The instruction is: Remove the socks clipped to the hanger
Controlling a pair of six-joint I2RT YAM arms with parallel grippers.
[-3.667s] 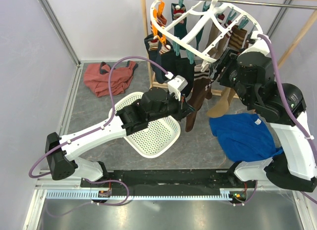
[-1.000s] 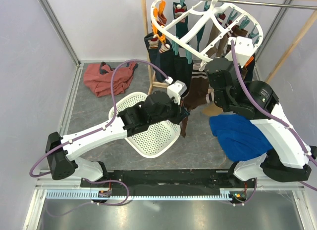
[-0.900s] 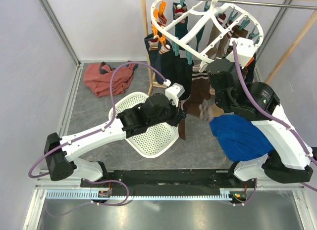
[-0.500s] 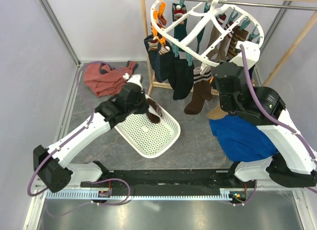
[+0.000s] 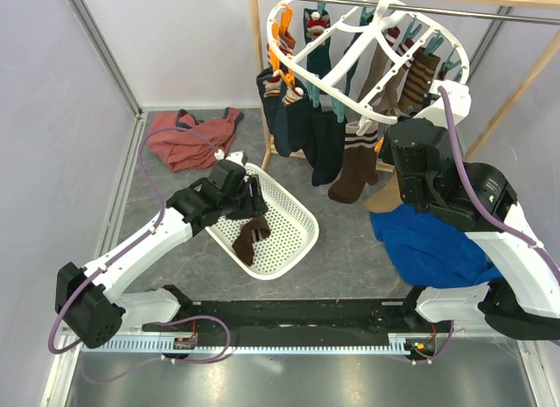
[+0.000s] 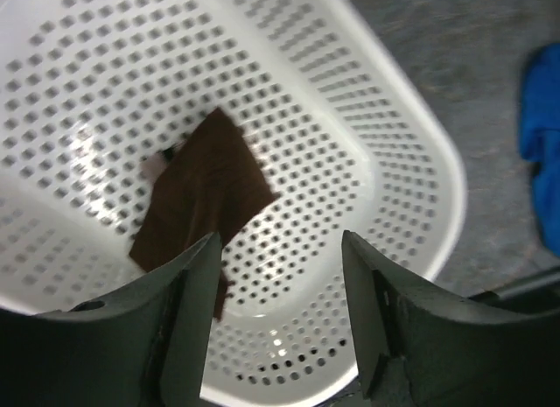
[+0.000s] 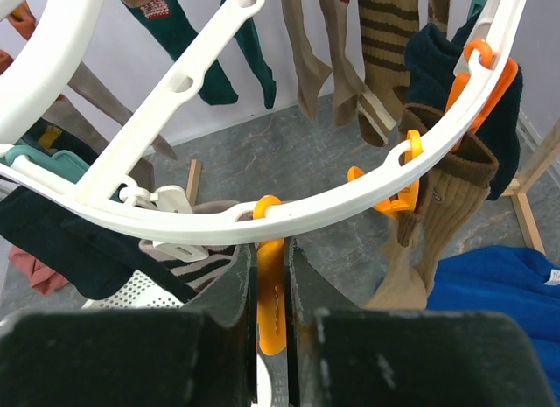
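The white hanger hangs at the back with several socks clipped to it: navy, teal, brown and striped. My left gripper hovers over the white basket and is open with nothing between its fingers. A dark brown sock lies loose on the basket floor below it. My right gripper is shut on an orange clip that hangs from the hanger's ring. A brown sock hangs just right of it. In the top view the right gripper sits under the ring's near edge.
A rust-red garment lies on the floor at the back left. A big blue cloth lies by the right arm's base. The wooden rail frame stands behind the hanger. Grey floor shows past the basket's rim.
My left gripper carried the dark brown sock from under the hanger to the basket and opened; the sock now lies in the basket. My right gripper shifted slightly right along the ring.
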